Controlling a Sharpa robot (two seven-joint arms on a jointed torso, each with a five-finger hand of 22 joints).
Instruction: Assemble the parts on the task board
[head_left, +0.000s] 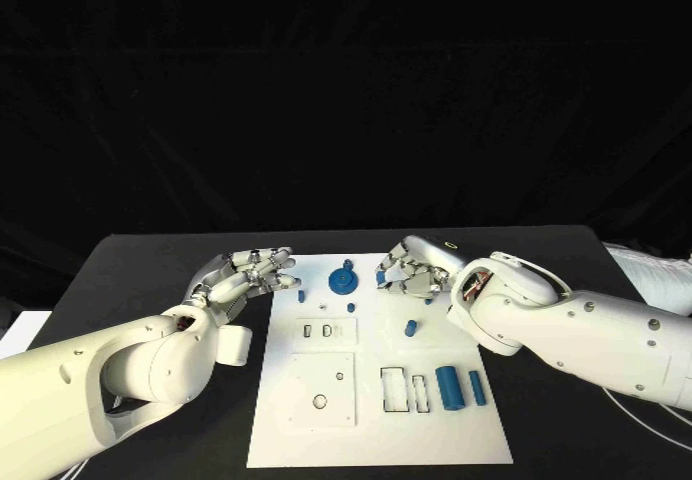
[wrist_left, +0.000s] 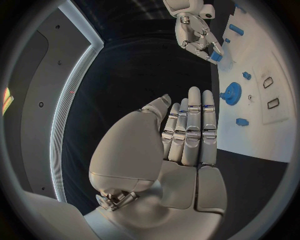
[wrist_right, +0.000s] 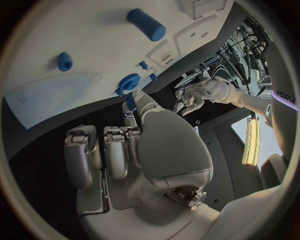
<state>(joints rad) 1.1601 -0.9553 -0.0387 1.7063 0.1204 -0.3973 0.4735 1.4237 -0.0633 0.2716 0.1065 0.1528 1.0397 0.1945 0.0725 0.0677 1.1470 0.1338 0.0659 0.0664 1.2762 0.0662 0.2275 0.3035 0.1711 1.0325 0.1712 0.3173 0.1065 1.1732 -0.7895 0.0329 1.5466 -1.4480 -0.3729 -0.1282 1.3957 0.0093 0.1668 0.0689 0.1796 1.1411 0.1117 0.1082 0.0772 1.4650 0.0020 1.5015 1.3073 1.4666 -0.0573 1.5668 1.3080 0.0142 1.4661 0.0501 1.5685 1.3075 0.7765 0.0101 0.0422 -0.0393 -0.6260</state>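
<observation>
The white task board (head_left: 382, 420) lies in the middle of the black table. A blue gear (head_left: 343, 280) sits near its far edge, with small blue pegs (head_left: 302, 296) (head_left: 411, 327) close by. Two blue cylinders (head_left: 449, 386) lie at the board's right side. My right hand (head_left: 414, 268) hovers over the far right of the board with its fingers curled, pinching a small blue part (wrist_left: 215, 56) (wrist_right: 129, 100) at its fingertips. My left hand (head_left: 248, 272) (wrist_left: 187, 130) is at the board's far left corner, fingers stretched out straight and holding nothing.
Rectangular and round recesses (head_left: 329, 330) (head_left: 405, 390) mark the board's middle and near half. Black table (head_left: 159, 270) surrounds the board on all sides. My right forearm (head_left: 577, 330) reaches over the table to the right of the board.
</observation>
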